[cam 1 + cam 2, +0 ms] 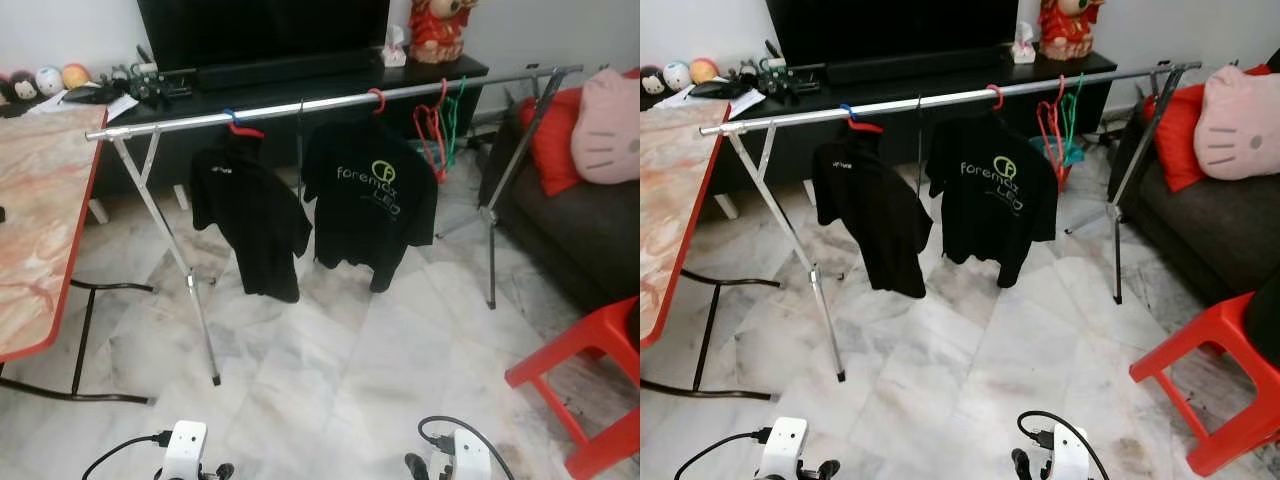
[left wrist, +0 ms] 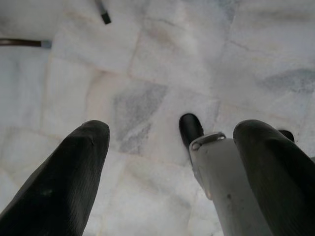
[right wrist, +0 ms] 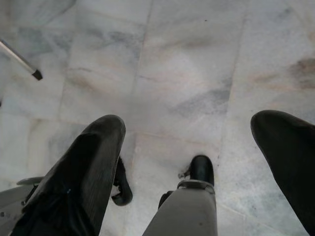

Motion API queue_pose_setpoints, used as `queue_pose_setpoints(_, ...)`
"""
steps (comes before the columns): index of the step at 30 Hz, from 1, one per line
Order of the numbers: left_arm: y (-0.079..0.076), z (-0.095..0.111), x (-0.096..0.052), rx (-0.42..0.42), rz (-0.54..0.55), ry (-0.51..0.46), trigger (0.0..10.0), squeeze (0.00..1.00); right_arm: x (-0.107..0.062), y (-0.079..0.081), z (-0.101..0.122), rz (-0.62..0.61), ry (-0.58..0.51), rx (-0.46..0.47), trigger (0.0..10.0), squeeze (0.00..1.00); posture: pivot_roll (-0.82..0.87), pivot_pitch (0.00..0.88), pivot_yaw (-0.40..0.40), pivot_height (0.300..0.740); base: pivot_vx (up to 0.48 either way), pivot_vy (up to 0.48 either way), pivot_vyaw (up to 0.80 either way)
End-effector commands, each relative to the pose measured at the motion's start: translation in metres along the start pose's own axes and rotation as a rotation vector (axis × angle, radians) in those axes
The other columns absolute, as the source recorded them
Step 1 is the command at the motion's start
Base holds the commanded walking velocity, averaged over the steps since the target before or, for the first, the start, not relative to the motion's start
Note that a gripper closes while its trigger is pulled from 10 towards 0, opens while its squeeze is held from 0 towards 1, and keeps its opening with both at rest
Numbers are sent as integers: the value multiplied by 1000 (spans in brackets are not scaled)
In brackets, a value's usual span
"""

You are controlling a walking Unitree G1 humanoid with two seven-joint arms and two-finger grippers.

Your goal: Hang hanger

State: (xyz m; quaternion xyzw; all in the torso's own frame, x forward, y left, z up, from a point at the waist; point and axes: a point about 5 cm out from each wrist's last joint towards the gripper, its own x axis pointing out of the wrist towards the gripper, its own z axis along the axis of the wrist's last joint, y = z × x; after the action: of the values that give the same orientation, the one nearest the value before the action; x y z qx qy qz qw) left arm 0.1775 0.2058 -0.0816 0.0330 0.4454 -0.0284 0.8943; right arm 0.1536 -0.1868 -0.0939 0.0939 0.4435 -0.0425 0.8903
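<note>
A silver clothes rail (image 1: 330, 100) spans the room ahead of me on crossed legs. Two black T-shirts hang from it: a plain one (image 1: 250, 215) on a red hanger with a blue hook (image 1: 238, 125), and one with a green logo (image 1: 370, 195) on a red hanger (image 1: 377, 98). A bunch of empty red and green hangers (image 1: 435, 130) hangs near the rail's right end. Both arms hang low by my legs, far from the rail. My left gripper (image 2: 172, 130) is open over bare floor, and so is my right gripper (image 3: 189, 123); neither holds anything.
A marble-patterned table with a red edge (image 1: 40, 220) stands at the left, its black frame on the floor. A red plastic stool (image 1: 590, 370) is at the lower right. Behind it is a dark sofa (image 1: 580, 230) with a pink pillow (image 1: 605, 125). The rack's near foot (image 1: 215, 380) rests on the marble floor.
</note>
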Motion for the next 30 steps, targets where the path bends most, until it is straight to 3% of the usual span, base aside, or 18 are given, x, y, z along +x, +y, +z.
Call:
queue_pose_setpoints(1,0,-3,0,-7,-1,14,10000,0,1,0,2,-2,-5,7,10000,0,-27,0,30,740,334,0,0)
queue_pose_setpoints(26,-4,0,1,-7,-16,3,10000,0,1,2,4,0,-14,0,10000,0,-27,0,28,740,398,0,0)
queue_pose_setpoints(30,-5,0,1,-8,-21,3,10000,0,1,3,4,3,-15,-27,10000,0,-27,0,28,740,409,0,800)
